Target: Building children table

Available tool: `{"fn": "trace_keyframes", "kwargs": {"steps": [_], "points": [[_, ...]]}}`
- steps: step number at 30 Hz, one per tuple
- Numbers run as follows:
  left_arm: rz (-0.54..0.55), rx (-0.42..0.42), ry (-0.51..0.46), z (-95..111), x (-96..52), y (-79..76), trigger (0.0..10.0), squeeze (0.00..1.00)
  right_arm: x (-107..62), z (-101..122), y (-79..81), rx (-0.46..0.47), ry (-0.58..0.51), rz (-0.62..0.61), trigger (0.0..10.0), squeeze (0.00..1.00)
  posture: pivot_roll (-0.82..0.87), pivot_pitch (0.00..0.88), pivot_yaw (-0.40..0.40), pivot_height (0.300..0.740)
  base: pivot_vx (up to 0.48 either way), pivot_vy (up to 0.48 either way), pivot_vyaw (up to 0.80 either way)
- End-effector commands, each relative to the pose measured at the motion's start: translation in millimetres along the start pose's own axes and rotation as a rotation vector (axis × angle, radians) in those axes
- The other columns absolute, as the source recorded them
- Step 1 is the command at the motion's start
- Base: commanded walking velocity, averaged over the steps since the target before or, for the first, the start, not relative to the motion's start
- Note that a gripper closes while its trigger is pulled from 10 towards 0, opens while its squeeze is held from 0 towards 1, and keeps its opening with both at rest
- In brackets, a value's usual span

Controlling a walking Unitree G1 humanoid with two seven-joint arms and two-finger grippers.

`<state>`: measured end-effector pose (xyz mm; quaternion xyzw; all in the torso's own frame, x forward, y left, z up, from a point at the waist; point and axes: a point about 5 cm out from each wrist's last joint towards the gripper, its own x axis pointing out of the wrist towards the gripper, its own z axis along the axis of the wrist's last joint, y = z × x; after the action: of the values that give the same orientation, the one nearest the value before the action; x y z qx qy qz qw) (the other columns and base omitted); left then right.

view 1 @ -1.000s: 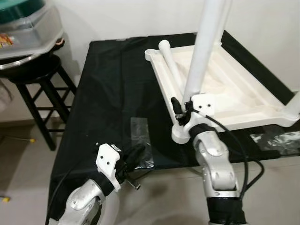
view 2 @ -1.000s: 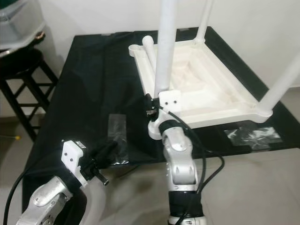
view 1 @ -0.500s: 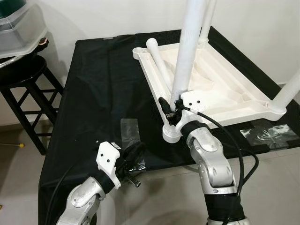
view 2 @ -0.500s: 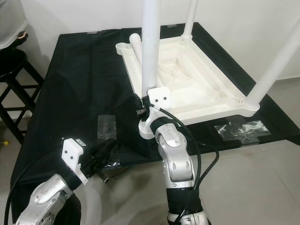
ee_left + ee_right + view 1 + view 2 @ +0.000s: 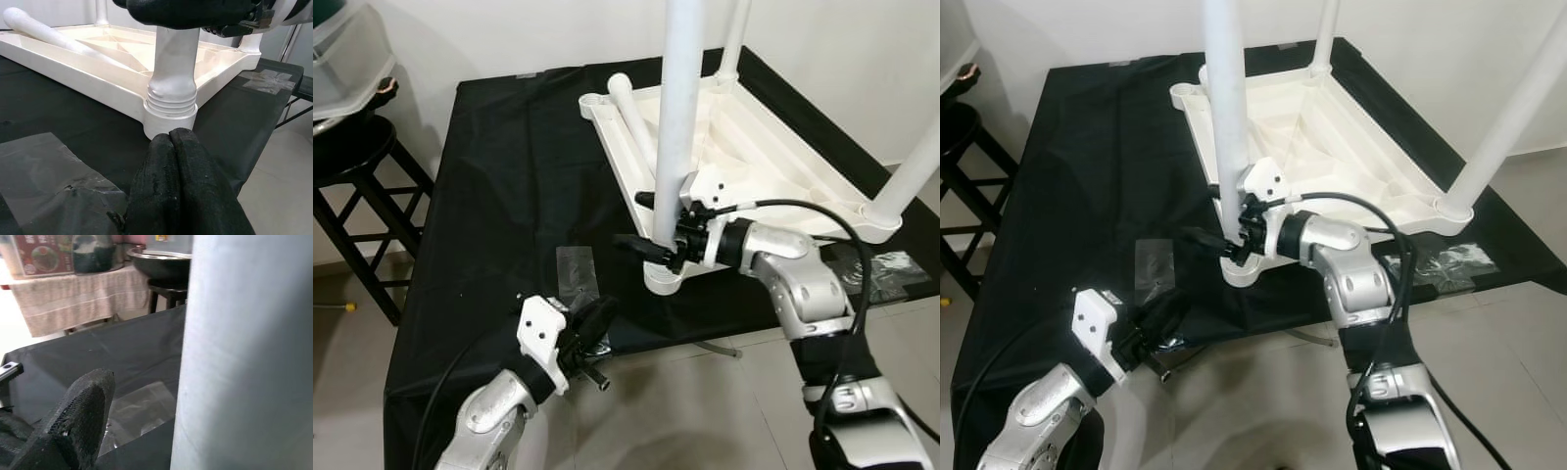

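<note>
The white children's table lies upside down on a black-covered worktable. Three legs stand up from its corners. A loose leg lies along its far-left rim. My right gripper reaches in from the right and straddles the near-left leg just above its threaded socket. It is open: in the right wrist view one finger stands apart from the leg. My left gripper is shut and holds nothing, low over the cloth in front of that socket, fingertips pressed together.
Clear plastic wrap lies on the cloth under my left gripper, and another piece lies at the right front. A black stool carrying a container stands left of the worktable. The worktable's front edge runs under my arms.
The camera has shifted. My right arm has swung out to the right, so its gripper now meets the leg from the side instead of from the front. The left gripper has barely moved.
</note>
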<state>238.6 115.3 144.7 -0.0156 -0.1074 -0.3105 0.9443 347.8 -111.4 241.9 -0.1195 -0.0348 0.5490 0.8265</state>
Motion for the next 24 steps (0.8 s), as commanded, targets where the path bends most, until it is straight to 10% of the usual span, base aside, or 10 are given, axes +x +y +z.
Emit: {"fn": "trace_keyframes", "kwargs": {"steps": [1, 2, 3, 4, 5, 19, 23, 24], "points": [[0.006, 0.007, 0.01, -2.3, -3.5, -2.8, 10.0, 0.0, 13.0, 0.1, 9.6, 0.0, -0.009, 0.151, 10.0, 0.0, -0.01, 0.198, 0.004, 0.74, 0.0, 0.0, 0.0], [0.006, 0.007, 0.01, -2.3, -3.5, -2.8, 10.0, 0.0, 13.0, 0.1, 9.6, 0.0, -0.009, 0.151, 10.0, 0.0, -0.01, 0.198, 0.004, 0.74, 0.0, 0.0, 0.0], [0.008, 0.007, 0.01, -2.2, -3.8, -3.2, 10.0, 0.0, 15.0, 1.1, 7.5, 0.015, -0.016, 0.172, 4.0, 0.0, 0.0, 0.2, -0.001, 0.74, 0.0, 0.0, 0.0], [0.01, 0.008, 0.01, -2.2, -4.0, -3.3, 10.0, 0.0, 16.2, 1.8, 6.0, 0.026, -0.023, 0.185, 4.0, 0.0, 0.0, 0.2, -0.001, 0.74, 0.0, 0.0, 0.0], [0.01, 0.008, 0.01, -2.2, -4.1, -3.5, 10.0, 0.0, 17.0, 1.8, 3.9, 0.035, -0.025, 0.197, 0.0, 0.0, 0.0, 0.201, -0.001, 0.74, 0.0, 0.0, 0.0], [0.013, 0.004, 0.012, -1.8, -5.7, -4.2, 10.0, 0.0, 2.3, -8.1, -12.2, 0.034, -0.034, 0.113, 0.0, 0.0, -0.01, 0.207, 0.006, 0.74, 0.0, 0.0, 0.0], [0.013, 0.002, 0.012, -1.6, -6.3, -4.6, 10.0, 0.0, -10.7, -19.2, -15.4, 0.083, -0.045, -0.148, 0.0, 0.0, -0.01, 0.207, 0.002, 0.74, 0.0, 0.0, 0.0], [0.012, 0.006, 0.014, -1.5, -7.0, -4.2, 10.0, 0.0, -15.6, -35.4, -9.1, 0.138, -0.022, -0.416, 0.0, 0.0, 0.01, 0.207, 0.001, 0.74, 0.0, 0.0, 0.0]]}}
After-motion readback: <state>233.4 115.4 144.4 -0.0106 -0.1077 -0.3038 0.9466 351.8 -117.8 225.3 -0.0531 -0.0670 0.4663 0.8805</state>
